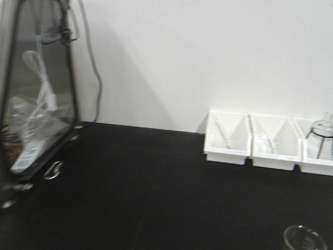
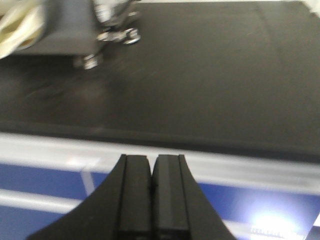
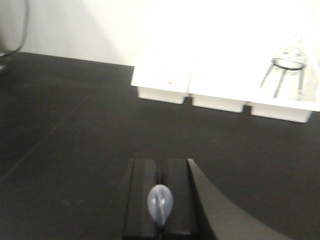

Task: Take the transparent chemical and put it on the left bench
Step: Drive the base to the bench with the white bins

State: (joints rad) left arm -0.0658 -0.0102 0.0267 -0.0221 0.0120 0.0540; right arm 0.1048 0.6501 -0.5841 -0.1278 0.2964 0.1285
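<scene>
Pinched in the narrow right gripper (image 3: 161, 167) sits a clear sliver, apparently the transparent chemical (image 1: 305, 238), whose rim only the front view shows, lower right of frame, over the left bench (image 1: 130, 198). Left gripper (image 2: 151, 162): closed, empty. Placing is in hand — next, lower onto bare top short of the white bins (image 1: 227, 138), then release.

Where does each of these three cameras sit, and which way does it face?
Front view: mounted facing forward, at the left bench and white wall; no robot parts show.
Left wrist: behind the left gripper, shut, looking over the bench's front edge.
Right wrist: behind the right gripper, shut, looking across the bench.
Shared: front and right-wrist views both show the white bins and the tripod flask.
</scene>
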